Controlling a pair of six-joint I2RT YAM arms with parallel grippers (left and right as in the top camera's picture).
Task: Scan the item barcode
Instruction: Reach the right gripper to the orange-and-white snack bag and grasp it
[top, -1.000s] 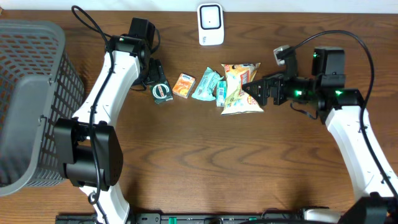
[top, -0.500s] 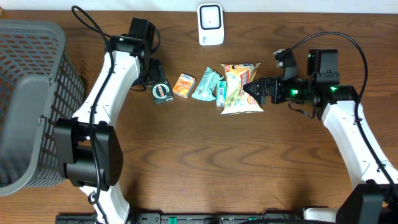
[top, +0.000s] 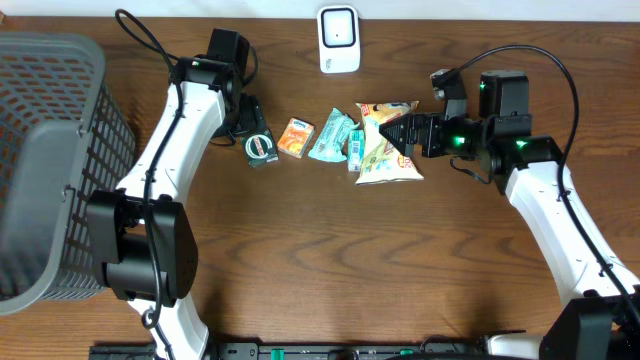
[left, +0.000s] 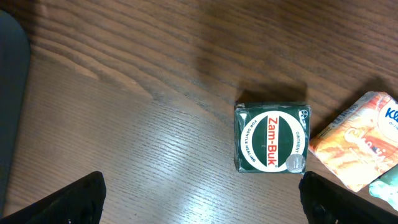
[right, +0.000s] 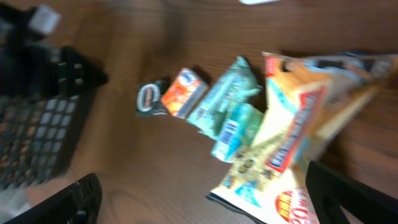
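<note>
Overhead we look straight down on the counter (top: 330, 260). Our left wrist view sits close above the tin (left: 272, 138); the right, farther off, shares it.

My overhead feed is bright, evenly lit and sharp. On the left wrist view a pale glare streaks the surface (left: 155, 149), yet the green tin (left: 272, 145) reads crisply. The right wrist view is blurred throughout, and the snack bag (right: 298, 143) is smeared worst.

Fig.: Dark mesh basket (top: 95, 110) at table's far left edge, approx. level w/ left arm; pale grey shape inside, unclear what. Brown wood-grain table (top: 330, 260) beneath.
</note>
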